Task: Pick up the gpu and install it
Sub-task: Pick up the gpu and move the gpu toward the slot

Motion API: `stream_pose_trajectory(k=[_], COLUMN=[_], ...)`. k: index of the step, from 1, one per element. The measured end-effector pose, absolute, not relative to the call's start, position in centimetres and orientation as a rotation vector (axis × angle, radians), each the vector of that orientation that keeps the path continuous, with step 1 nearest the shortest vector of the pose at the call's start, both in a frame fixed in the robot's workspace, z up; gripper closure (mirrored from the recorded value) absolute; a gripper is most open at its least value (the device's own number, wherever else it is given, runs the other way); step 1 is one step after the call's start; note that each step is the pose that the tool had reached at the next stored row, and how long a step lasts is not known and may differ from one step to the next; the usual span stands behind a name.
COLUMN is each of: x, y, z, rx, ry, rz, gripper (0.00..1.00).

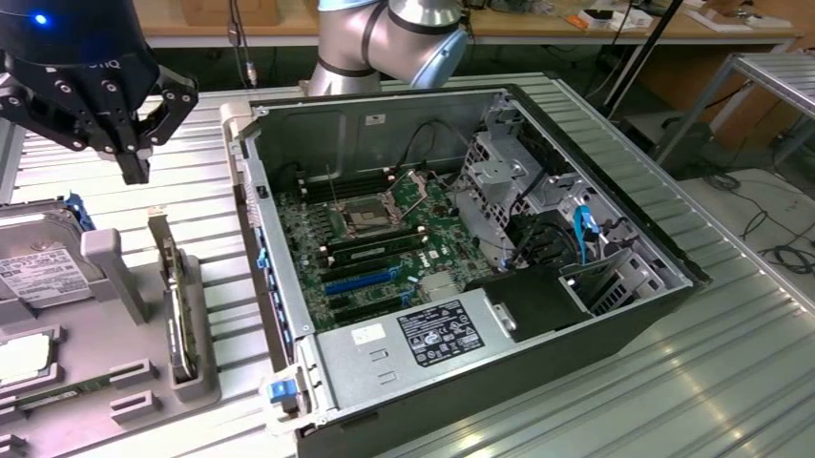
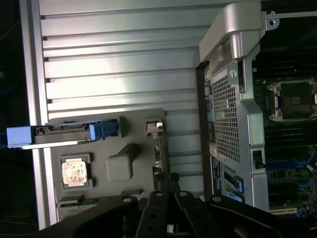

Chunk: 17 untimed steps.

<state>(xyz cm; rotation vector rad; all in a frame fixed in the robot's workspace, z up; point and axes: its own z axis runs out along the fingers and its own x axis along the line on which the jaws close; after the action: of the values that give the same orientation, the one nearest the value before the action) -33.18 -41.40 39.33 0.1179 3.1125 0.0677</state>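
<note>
The gpu (image 1: 176, 310) is a thin dark card standing on edge in a slot of the grey parts tray (image 1: 121, 329), at the exterior view's left. Its silvery bracket end (image 2: 154, 128) shows in the wrist view, with the card's edge (image 2: 157, 163) running toward the fingers. My black gripper (image 1: 134, 174) hangs above the tray, just beyond the card's far end, shut with nothing in it. In the wrist view the gripper (image 2: 168, 184) points down over the card's edge, clear of it. The open computer case (image 1: 459, 258) lies beside the tray with its motherboard (image 1: 369, 239) exposed.
A boxy hard drive (image 1: 38, 272) with blue rails (image 2: 64, 134) stands in the tray beside the gpu. A CPU chip (image 2: 75, 172) and a green memory stick (image 1: 64, 391) lie in tray pockets. The case's rear wall (image 2: 233, 129) stands close to the tray. Ribbed metal tabletop (image 2: 114, 64) surrounds everything.
</note>
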Motion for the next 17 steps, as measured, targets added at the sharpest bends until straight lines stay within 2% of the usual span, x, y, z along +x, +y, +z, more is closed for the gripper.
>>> stream_pose_trajectory(k=[17], x=[-33.7], y=[-43.3], z=[39.3], rx=[0.118], ry=[3.113], rz=[0.068], gripper=[0.89])
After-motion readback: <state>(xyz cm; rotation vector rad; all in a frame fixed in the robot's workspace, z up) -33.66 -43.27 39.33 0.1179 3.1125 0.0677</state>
